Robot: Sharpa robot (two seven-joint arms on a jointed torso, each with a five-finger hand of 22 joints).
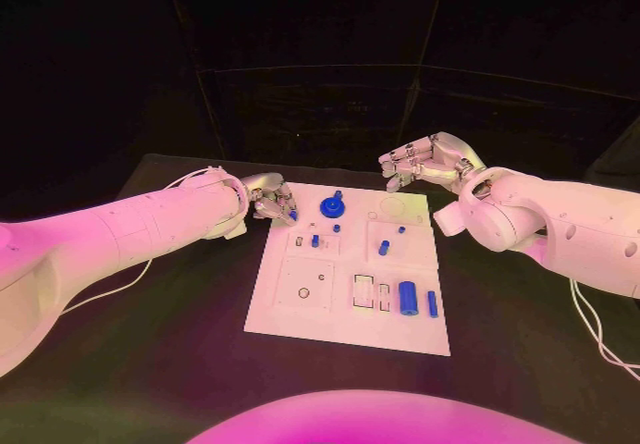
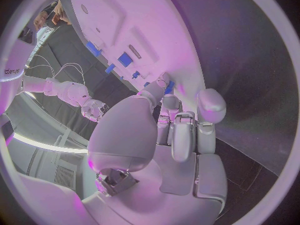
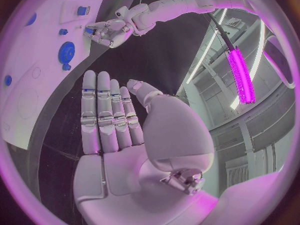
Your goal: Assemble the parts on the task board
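The white task board (image 1: 350,324) lies in the middle of the black table. My left hand (image 1: 271,199) hovers at the board's far left corner and pinches a small blue part (image 1: 292,215) between thumb and fingertip; the same small blue part (image 2: 169,88) shows at the fingertips (image 2: 164,80) in the left wrist view. My right hand (image 1: 427,162) is open above the board's far right edge, fingers straight and together (image 3: 106,110), holding nothing. A round blue gear-like part (image 1: 334,199) stands near the far edge. Two blue cylinders (image 1: 408,296) lie at the near right.
Several small blue pegs (image 1: 384,247) stand in the board's middle rows. A rectangular slot (image 1: 363,289) and a square plate with a hole (image 1: 307,277) sit on the near half. Thin white cables (image 1: 594,324) trail from both arms across the table.
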